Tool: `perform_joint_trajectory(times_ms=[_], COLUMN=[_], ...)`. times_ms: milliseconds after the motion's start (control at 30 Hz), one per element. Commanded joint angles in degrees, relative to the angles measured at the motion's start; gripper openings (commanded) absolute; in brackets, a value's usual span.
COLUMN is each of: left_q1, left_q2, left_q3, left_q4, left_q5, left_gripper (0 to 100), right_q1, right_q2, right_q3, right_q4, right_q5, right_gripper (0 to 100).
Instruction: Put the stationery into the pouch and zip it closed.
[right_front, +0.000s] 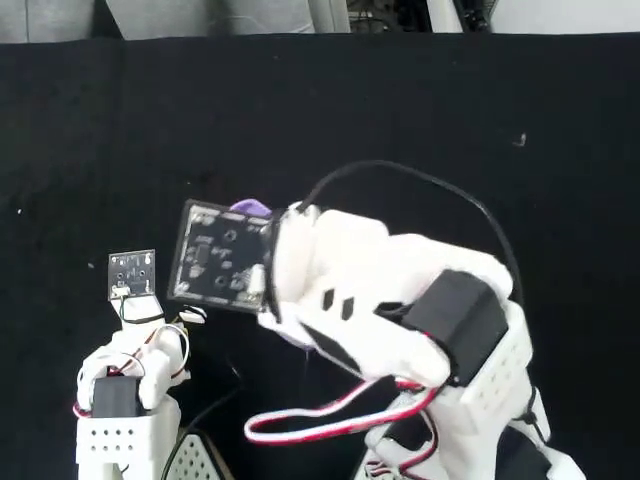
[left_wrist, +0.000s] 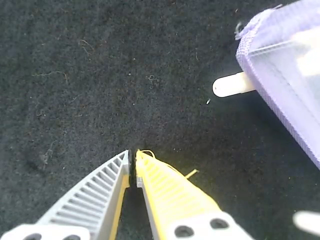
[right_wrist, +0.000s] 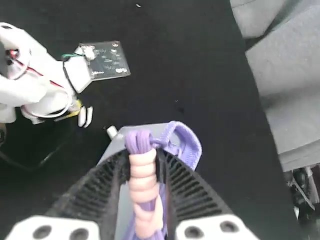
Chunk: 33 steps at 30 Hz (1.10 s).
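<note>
Remote rig, black table (right_front: 450, 120): my R hand (right_wrist: 142, 152) is clamped tight on the purple pouch (right_wrist: 117, 150) at one end. Its dark fingers (right_wrist: 177, 180) pinch a knotted purple cord and a pale coil (right_wrist: 142, 200) that runs down between them. The pouch's woven loop (right_wrist: 185, 142) curls out just beside the fingertips. From overhead, a sliver of the pouch (right_front: 250, 208) peeks out past the R arm's camera board, roughly mid-table. My L hand (left_wrist: 132, 162) sits low over bare cloth w/ its grey and yellow fingers (left_wrist: 165, 192) pressed together at the tips, gripping nothing. It is near the pouch (left_wrist: 290, 70) but apart from it. The pouch's purple edging and clear panel lie off to one side, approx. level w/ a white stick (left_wrist: 232, 85) that pokes out from under the pouch's corner onto the table. The R wrist cam catches that same stick (right_wrist: 111, 131) at the pouch's edge, w/ the L hand (right_wrist: 84, 116) close by. I can't tell whether the zip is open or closed.
</note>
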Motion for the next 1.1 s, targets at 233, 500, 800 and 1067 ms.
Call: perform_joint_trajectory(times_ms=[233,500,800,1067], left_q1=[0.0,-0.2,-0.2,0.0], left_q2=[-0.2,-0.2,-0.2,-0.2], left_q3=[1.2,1.2,1.2,1.2], left_q4=[-1.1,-1.1,-1.1,-1.1], left_q5=[0.1,0.1,0.1,0.1], left_gripper=[4,4,4,4], right_q1=[10.5,26.7,29.9,33.8], right_q2=[-5.0,-4.9,-3.6,8.4], right_q3=[4.0,3.6,5.0,9.5], right_q4=[-4.0,-23.9,-40.9,-54.5], right_q5=[4.1,13.5,19.9,22.9], right_gripper=[1.1,1.1,1.1,1.1])
